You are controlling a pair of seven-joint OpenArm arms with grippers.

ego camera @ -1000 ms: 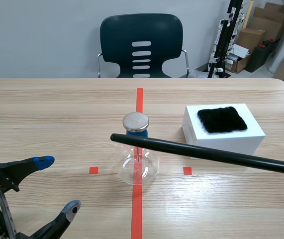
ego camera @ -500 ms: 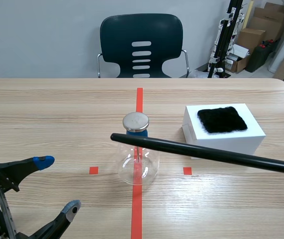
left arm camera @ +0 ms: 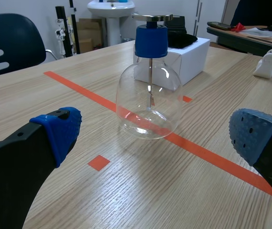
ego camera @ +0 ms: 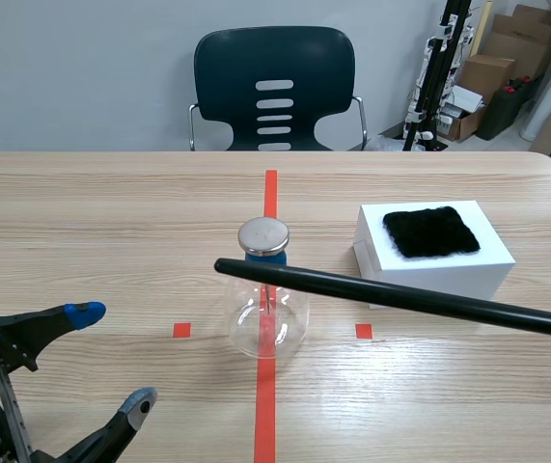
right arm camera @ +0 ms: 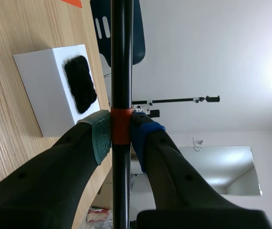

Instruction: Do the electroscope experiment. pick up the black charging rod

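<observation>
- The black charging rod (ego camera: 400, 297) is off the table (ego camera: 82, 222), held roughly level; it runs in from the scene view's right edge, and its free end lies across the front of the electroscope flask (ego camera: 266, 313).
- The right tool (right arm camera: 120, 133) is clamped on the rod, one pad on each side of an orange-red band (right arm camera: 121, 126) around the shaft. Judging by this, the pick-up looks done. A grip well away from the free end likely keeps that end clear for working near the electroscope.
- In the scene view the rod's tip crosses the flask just under its metal disc (ego camera: 263, 234), at the level of the blue stopper (ego camera: 265, 258). I cannot tell whether rod and flask touch or the rod simply hangs nearer the camera.
- The flask is clear glass standing upright on the central tape line. Inside it only a thin metal stem (left arm camera: 151, 88) hangs down from the stopper.
- Beside the flask, toward the right arm's side, stands a closed white box (ego camera: 434, 270) with a black fur cloth (ego camera: 430, 231) lying flat on top, probably for rubbing the rod. What the box holds is hidden.
- The left tool (ego camera: 113, 359) sits low near the table's front edge, fingers spread wide and holding nothing, facing the flask but well apart from it.
- A dark chair (ego camera: 275, 87) stands behind the table's far edge.
</observation>
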